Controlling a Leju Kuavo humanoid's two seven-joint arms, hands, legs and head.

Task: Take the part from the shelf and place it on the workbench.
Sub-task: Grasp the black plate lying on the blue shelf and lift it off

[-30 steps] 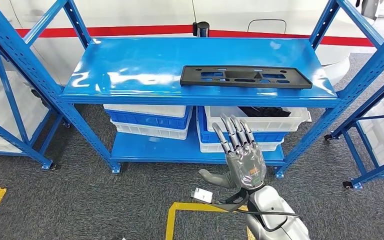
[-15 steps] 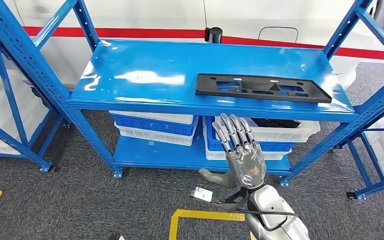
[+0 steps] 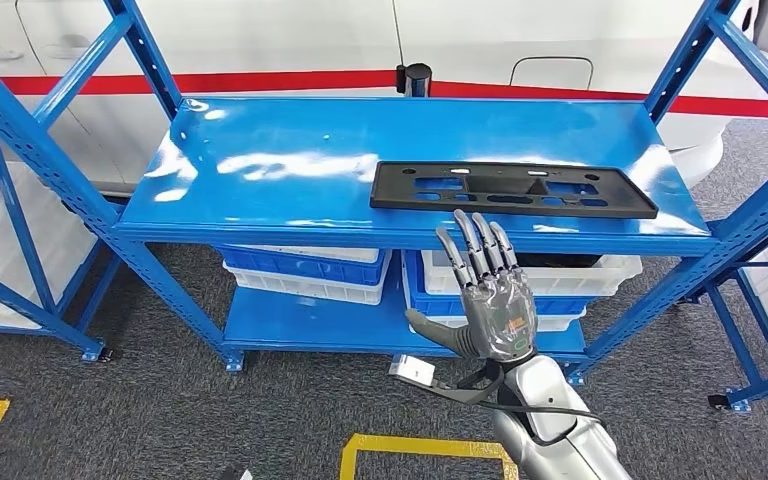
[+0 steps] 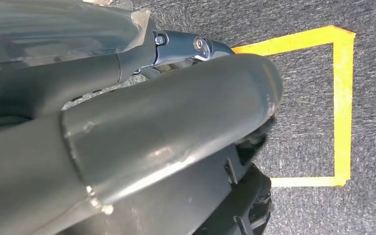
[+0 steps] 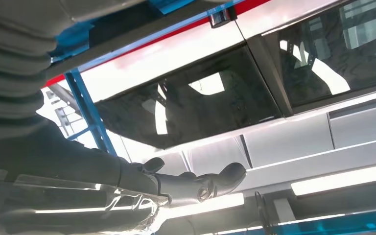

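A flat black plastic part point(image 3: 513, 190) with several cut-outs lies on the right half of the blue top shelf point(image 3: 280, 170), near its front edge. My right hand point(image 3: 495, 295) is raised in front of the shelf, open, fingers straight and slightly spread, holding nothing. Its fingertips reach up to the shelf's front edge just below the part and are not touching it. In the right wrist view the right hand's thumb point(image 5: 210, 183) sticks out free. The left wrist view shows my left hand point(image 4: 171, 122) as a blurred grey mass over the floor, its fingers unclear.
White and blue bins point(image 3: 305, 272) stand on the lower shelf, the right one point(image 3: 560, 272) holding dark parts. Blue rack uprights point(image 3: 50, 150) flank both sides. Yellow floor tape point(image 3: 420, 445) marks the grey carpet. A black post point(image 3: 417, 78) stands behind the shelf.
The whole view has shifted and the shelf looks nearer. My right hand has risen a little, its fingertips now level with the shelf's front edge. The part has not moved on the shelf.
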